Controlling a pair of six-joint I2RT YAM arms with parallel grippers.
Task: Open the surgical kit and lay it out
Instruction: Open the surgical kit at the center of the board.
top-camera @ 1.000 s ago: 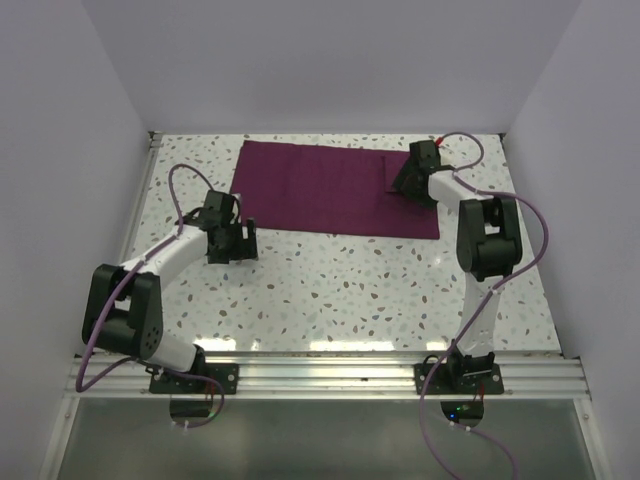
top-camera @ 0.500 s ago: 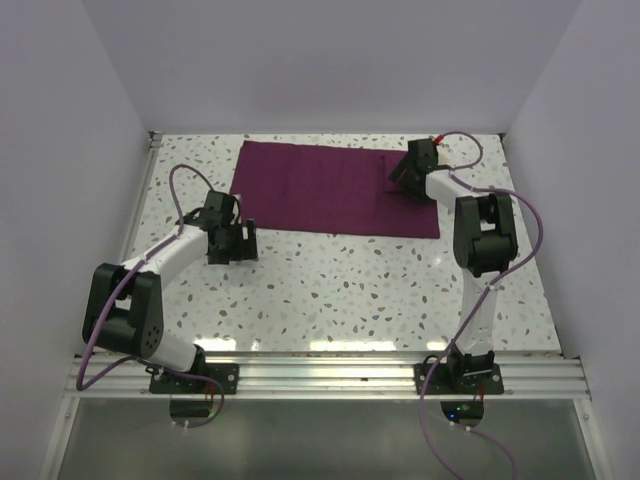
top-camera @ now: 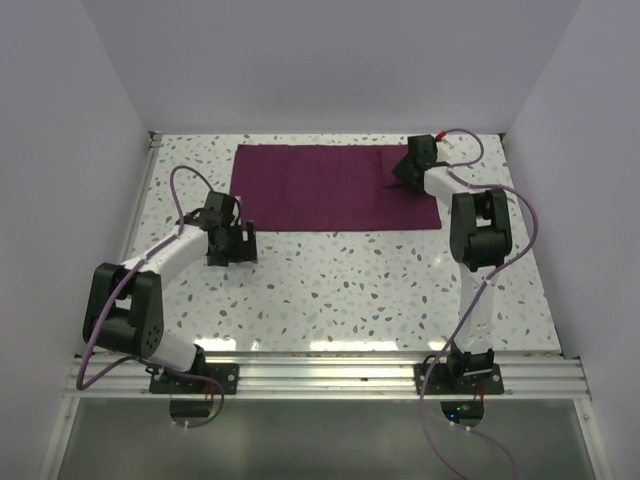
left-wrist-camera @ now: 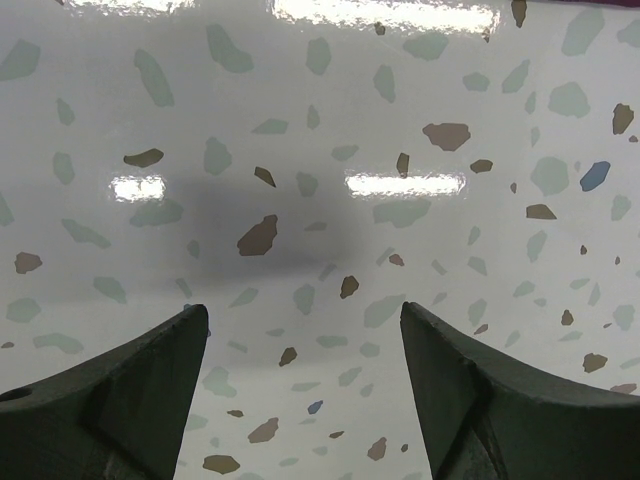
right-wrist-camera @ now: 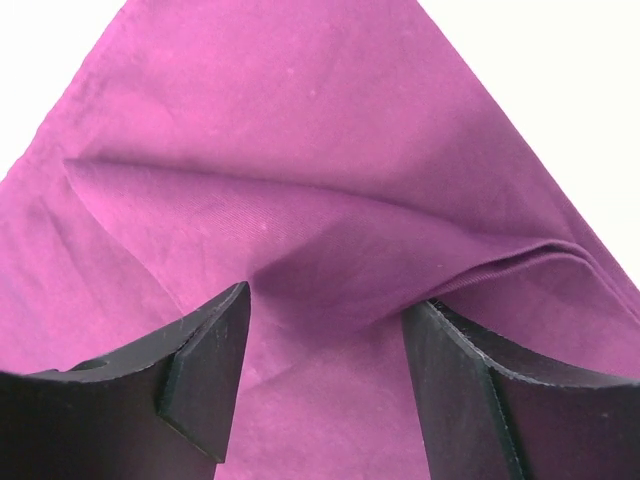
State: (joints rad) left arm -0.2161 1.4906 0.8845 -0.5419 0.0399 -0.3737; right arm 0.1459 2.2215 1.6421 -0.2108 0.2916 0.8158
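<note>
Your cloth (top-camera: pixel 320 187) lies spread across the far part of the desk (top-camera: pixel 330 290), mostly flat, with one raised fold (right-wrist-camera: pixel 330 245) near its right end. Your right gripper (right-wrist-camera: pixel 327 298) sits low over that fold. Its jaws stand well apart with the ridge of fabric running between them, and the wrist view shows nothing pinched. Your left gripper (left-wrist-camera: pixel 303 308) is spread wide too and holds nothing, hovering over bare desk near the cloth's near left edge.

Expect the cloth to be light, soft and limp. It will likely drape and bunch rather than keep a shape, and it may slide on the glossy desk if you push it sideways. The raised fold looks like your best hold, because it already stands up where the jaws can close across it. A flat patch would give you little to bite on. Close gently and lift slowly (nothing else of the kit shows in any view, so you cannot tell whether something hard lies beneath). If the cloth drags, the free left corner is within your left arm's reach.
</note>
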